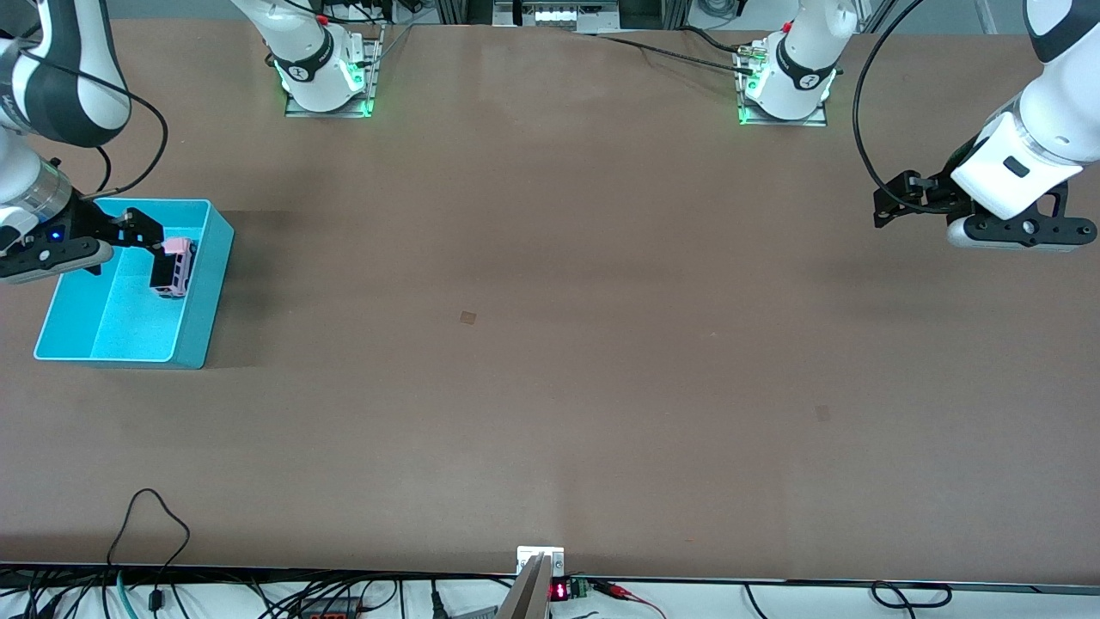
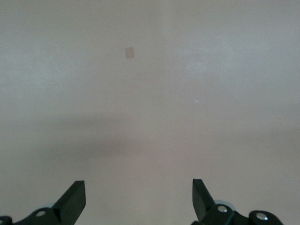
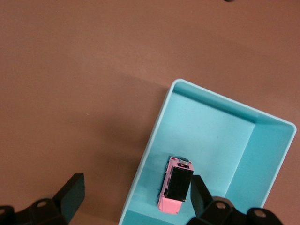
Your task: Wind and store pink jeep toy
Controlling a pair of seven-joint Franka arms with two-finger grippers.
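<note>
The pink jeep toy [image 1: 178, 266] lies on the floor of the turquoise bin [image 1: 196, 331], close beside the bin wall that faces the table's middle. My right gripper [image 1: 153, 249] hangs over the bin, wide open and empty. In the right wrist view the jeep [image 3: 176, 191], with its black roof up, lies next to one fingertip [image 3: 198, 196] of the right gripper [image 3: 136, 199], inside the bin [image 3: 154, 131]. My left gripper [image 1: 889, 206] waits in the air at the left arm's end of the table. It is open and empty in the left wrist view [image 2: 138, 199].
The bin stands at the right arm's end of the table. A small tan patch [image 1: 467, 317] lies on the brown tabletop near the middle and also shows in the left wrist view [image 2: 130, 52]. Cables run along the table's front edge.
</note>
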